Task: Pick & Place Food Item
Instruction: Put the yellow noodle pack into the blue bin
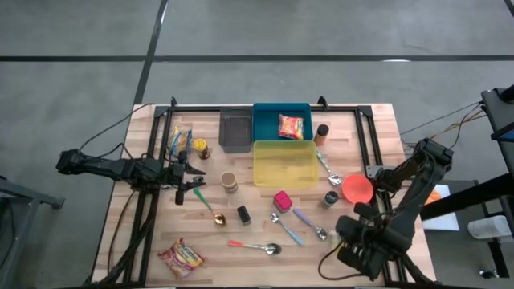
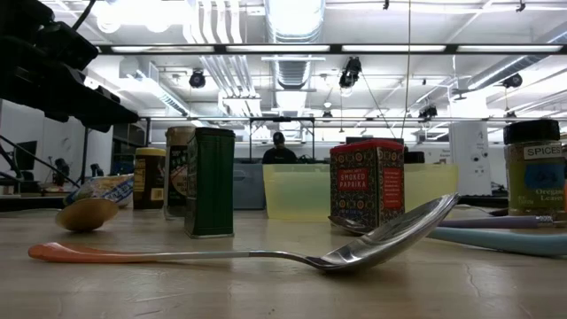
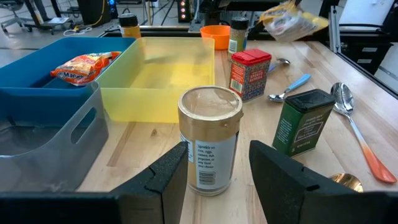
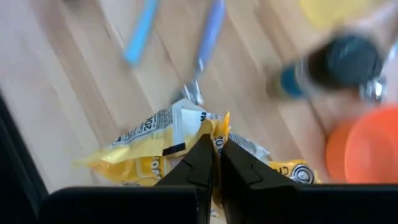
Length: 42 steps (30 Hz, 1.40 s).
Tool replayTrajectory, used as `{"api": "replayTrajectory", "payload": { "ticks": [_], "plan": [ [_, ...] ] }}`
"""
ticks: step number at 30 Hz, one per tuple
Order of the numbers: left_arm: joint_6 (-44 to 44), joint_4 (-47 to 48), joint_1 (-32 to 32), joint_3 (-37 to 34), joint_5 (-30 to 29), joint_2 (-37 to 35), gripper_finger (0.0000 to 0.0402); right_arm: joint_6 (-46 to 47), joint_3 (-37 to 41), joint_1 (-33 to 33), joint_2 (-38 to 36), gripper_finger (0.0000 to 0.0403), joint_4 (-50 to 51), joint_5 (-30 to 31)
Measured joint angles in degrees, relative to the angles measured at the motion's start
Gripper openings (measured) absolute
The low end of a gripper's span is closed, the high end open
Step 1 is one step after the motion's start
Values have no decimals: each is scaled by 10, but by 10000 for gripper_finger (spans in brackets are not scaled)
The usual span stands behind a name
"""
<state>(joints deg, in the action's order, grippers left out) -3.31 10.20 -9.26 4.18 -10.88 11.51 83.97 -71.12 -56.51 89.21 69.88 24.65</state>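
Right gripper point(image 4: 214, 163): fingers pressed together, pinching yellow snack packet point(image 4: 186, 149), lifted over table's right front corner; placing pending. Left gripper point(image 3: 217, 171): half spread, empty, short of jar point(image 3: 209, 140), near left edge. One packet point(image 1: 291, 126) already in blue bin point(image 1: 265, 112).

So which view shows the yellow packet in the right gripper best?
The right wrist view: the yellow packet fills it, pinched by the shut right gripper. The left wrist view catches it only far off. I cannot find it in the high or low views.
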Motion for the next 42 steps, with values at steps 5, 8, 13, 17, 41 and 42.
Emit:
{"api": "replayTrajectory", "payload": {
  "ticks": [5,8,13,17,41,42],
  "plan": [
    [0,0,0,0,0,0,173,-52,-33,0,0,12,-2,87],
    [0,0,0,0,0,0,173,-87,-45,1,0,12,-2,147],
    [0,0,0,0,0,0,173,-152,-49,14,0,12,-3,283],
    [0,0,0,0,0,0,173,-197,-45,38,0,12,1,379],
    [0,0,0,0,0,0,173,-468,-44,364,0,12,-3,561],
    [0,0,0,0,0,0,173,-472,-44,374,0,12,-11,561]
  ]
}}
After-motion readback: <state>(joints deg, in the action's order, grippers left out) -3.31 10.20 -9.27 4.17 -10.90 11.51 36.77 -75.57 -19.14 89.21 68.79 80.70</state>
